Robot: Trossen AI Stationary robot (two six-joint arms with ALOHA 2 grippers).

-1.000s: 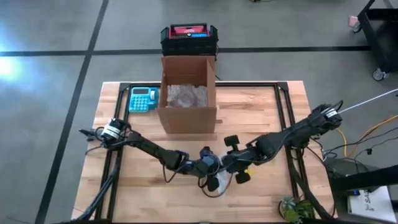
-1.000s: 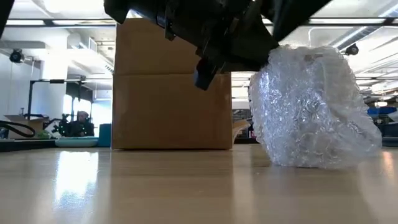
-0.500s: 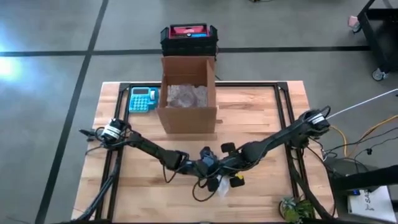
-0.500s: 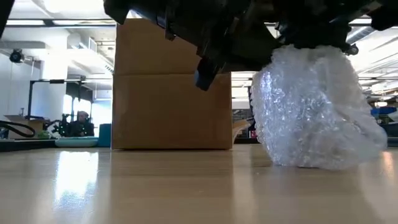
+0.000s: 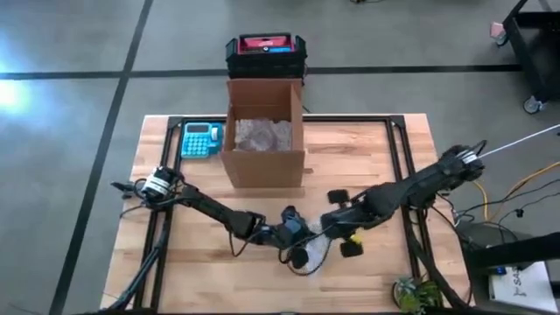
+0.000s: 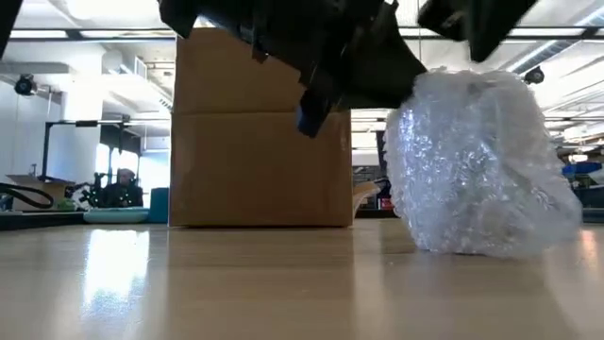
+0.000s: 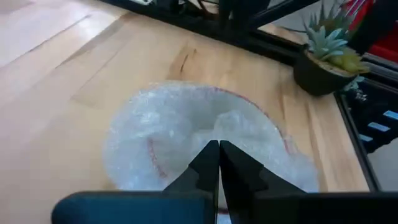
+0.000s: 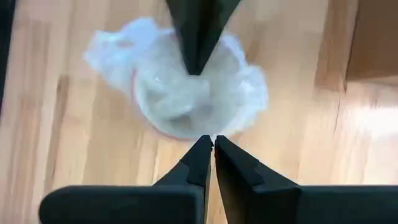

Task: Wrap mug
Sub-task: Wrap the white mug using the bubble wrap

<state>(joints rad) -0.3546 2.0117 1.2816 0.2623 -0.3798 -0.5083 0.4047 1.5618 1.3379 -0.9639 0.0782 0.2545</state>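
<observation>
The mug is hidden inside a lump of clear bubble wrap (image 5: 319, 248) that rests on its base on the wooden table, near the front middle. In the low view the bundle (image 6: 477, 170) is a rounded mound. My left gripper (image 5: 307, 243) is shut, and its tips meet the top of the bundle (image 7: 174, 134). My right gripper (image 5: 328, 229) is also shut. It hovers over the bundle's right side (image 8: 186, 93) and, in the low view, stays clear above it (image 6: 477, 24). My left gripper has its shut fingertips (image 7: 214, 149) against the crumpled wrap at the bundle's top middle (image 7: 231, 123). The fingers slant down from the table's left. I cannot tell whether a layer of wrap lies between them. The bundle stands on the table.
An open cardboard box (image 5: 262, 131) holding more bubble wrap stands at the far middle. A teal calculator (image 5: 201, 140) lies to its left, and a black and red crate (image 5: 265, 52) sits behind it. A small potted plant (image 5: 418, 293) stands at the near right corner.
My right gripper went toward the table's left and came down onto the bundle's top, denting it a little. It then drew back up and toward the right edge, clear of the bundle. The bundle kept its place.
</observation>
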